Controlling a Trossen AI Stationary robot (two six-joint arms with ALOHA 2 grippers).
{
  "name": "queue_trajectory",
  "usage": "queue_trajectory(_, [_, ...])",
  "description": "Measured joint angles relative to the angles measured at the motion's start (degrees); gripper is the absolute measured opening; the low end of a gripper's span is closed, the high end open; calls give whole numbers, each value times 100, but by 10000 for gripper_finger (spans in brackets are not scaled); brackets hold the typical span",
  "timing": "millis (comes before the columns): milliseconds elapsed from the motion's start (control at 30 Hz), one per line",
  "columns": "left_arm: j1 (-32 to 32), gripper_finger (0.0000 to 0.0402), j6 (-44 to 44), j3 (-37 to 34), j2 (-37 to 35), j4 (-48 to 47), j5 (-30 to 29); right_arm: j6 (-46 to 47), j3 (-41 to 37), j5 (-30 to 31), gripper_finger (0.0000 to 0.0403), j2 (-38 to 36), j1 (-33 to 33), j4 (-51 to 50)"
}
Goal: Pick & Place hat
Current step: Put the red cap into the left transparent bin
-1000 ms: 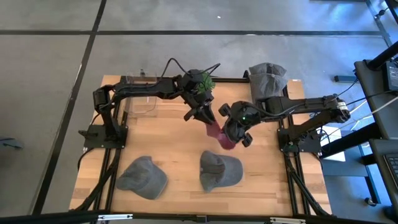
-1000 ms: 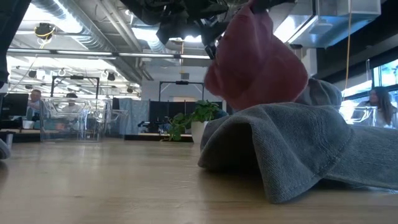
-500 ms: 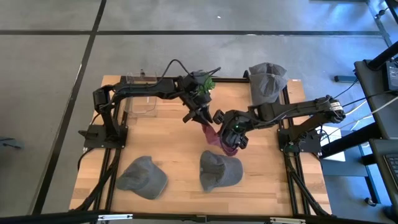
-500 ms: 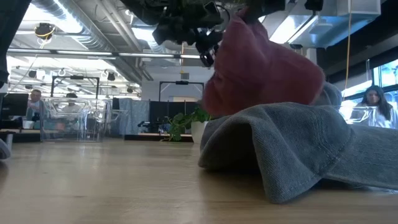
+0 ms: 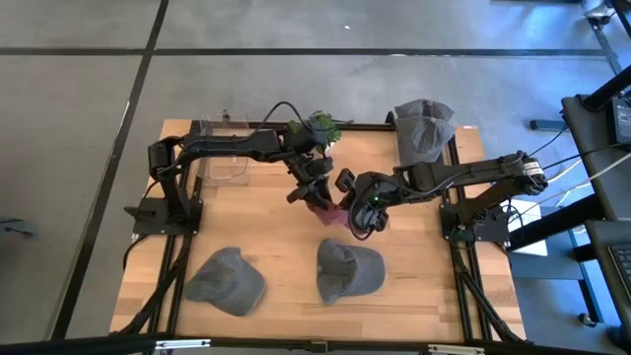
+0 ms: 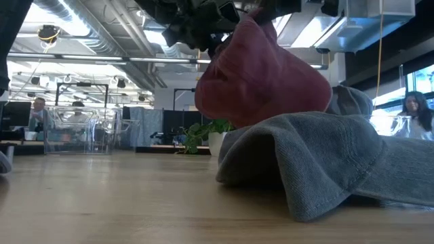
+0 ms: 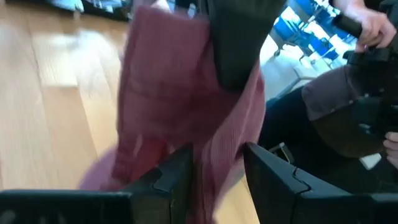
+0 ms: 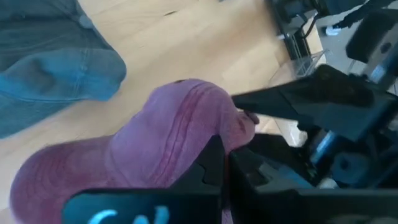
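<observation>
Maroon hat (image 5: 333, 210) (image 6: 261, 78) (image 7: 180, 118) (image 8: 155, 146): one, soft cloth, held off the table (image 5: 266, 232) between both grippers over the middle of the board, its body sagging below them.

Left gripper (image 5: 314, 193) (image 7: 214, 177): fingers (image 7: 177, 177) pinched on a fold of the maroon hat, cloth passing between them in the left wrist view; it holds the hat's edge nearest the plant.

Right gripper (image 5: 357, 212) (image 8: 227, 162): just beside the left gripper, on the hat's other side; fingers closed on the hat's cloth, which bulges out past them in the right wrist view.

Grey hat, centre (image 5: 348, 270) (image 6: 319, 159) (image 8: 50, 65): lying on the table just below the right gripper toward the front edge, apart from the maroon hat; in the low view it fills the foreground under the hanging cloth.

Grey hat, front left (image 5: 227, 280): lying on the table well apart from both grippers, toward the front left corner.

Grey hat, rear right (image 5: 425, 125): draped at the table's far right corner, behind the right arm.

Clear plastic bin (image 5: 225, 158) (image 6: 78, 132): standing at the far left of the table, under the left arm.

Potted plant (image 5: 321, 125) (image 6: 207, 135): at the far edge, just behind the left gripper.

Persons: one at the low view's far left (image 6: 38, 108), one at its far right (image 6: 413, 112), both beyond the table; a hand (image 7: 373, 22) shows in the left wrist view
</observation>
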Motion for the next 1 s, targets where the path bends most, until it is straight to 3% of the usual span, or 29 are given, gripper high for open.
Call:
queue_trajectory(700, [11, 136, 406, 0, -4, -896, -372, 22, 0, 2, 5, 0, 0, -108])
queue_trajectory(833, [11, 114, 518, 0, -4, -943, -406, 23, 0, 2, 5, 0, 0, -131])
queue_trajectory(1000, [11, 54, 527, 0, -4, -955, -392, 22, 0, 72, 5, 0, 0, -133])
